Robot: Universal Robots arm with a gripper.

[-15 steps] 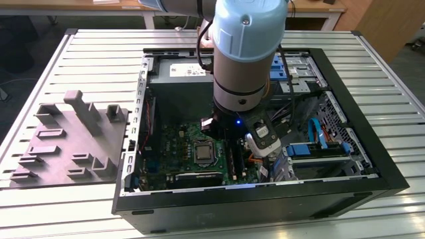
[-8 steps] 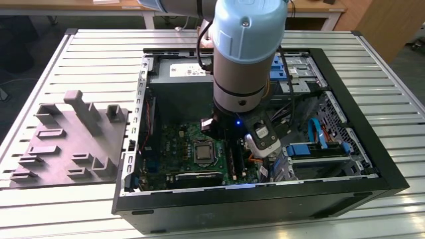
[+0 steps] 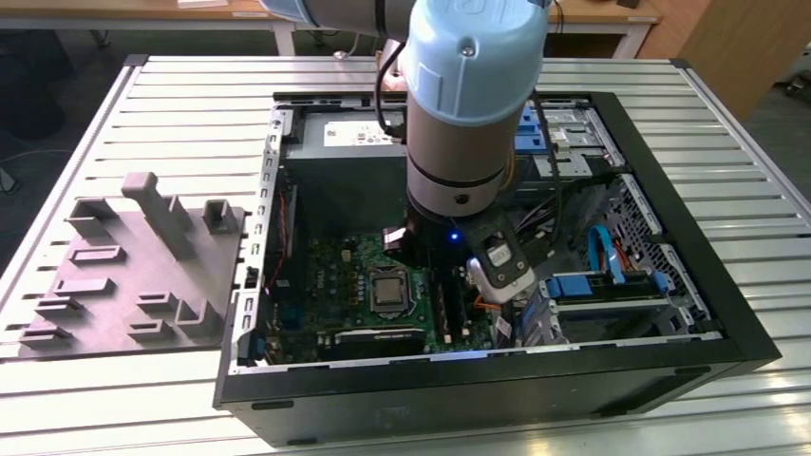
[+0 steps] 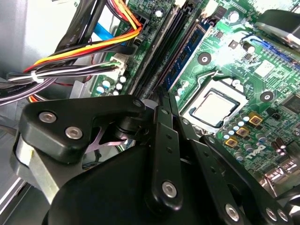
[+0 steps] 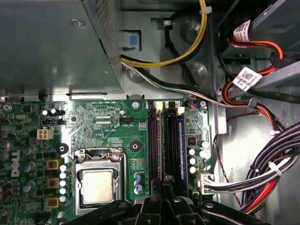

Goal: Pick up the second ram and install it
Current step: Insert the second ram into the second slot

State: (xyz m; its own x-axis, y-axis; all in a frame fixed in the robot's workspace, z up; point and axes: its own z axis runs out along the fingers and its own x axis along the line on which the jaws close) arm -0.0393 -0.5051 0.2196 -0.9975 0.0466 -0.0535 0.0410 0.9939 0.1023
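On the exterior view's left, a grey moulded plastic fixture with upright posts (image 3: pixel 127 275) lies on the ribbed aluminium table (image 3: pixel 190 104), well apart from the work. Just beside it rises the left wall of the open black computer case (image 3: pixel 507 389). Inside, a grey metal power-supply box (image 3: pixel 336 133) fills the far corner, its edge ending right at the green motherboard (image 3: pixel 323 275).

Moving right, we see the silver square processor in its socket (image 3: pixel 384 288), with bare board between it and the row of long black memory slots (image 3: pixel 443 304). The grey arm with its pale blue cap (image 3: pixel 469 104) comes straight down over that row, and the black gripper (image 3: pixel 424 245) sits low within the case.

In the first wrist view the gripper (image 5: pixel 161 186) hangs directly over the slot row. The second ram – a thin dark blue-green stick (image 5: pixel 183 140) – stands on edge in the slot on the side away from the processor. In the second wrist view it (image 4: pixel 187 51) runs away from the gripper (image 4: pixel 164 107), in line with it. The claw is clenched.

Room is tight on the ram's outer side: a bundle of black, yellow and red cables (image 5: pixel 262 178) passes near the board's edge. Further right in the exterior view, a blue plastic drive bracket (image 3: pixel 595 285) stands by the case's right wall.
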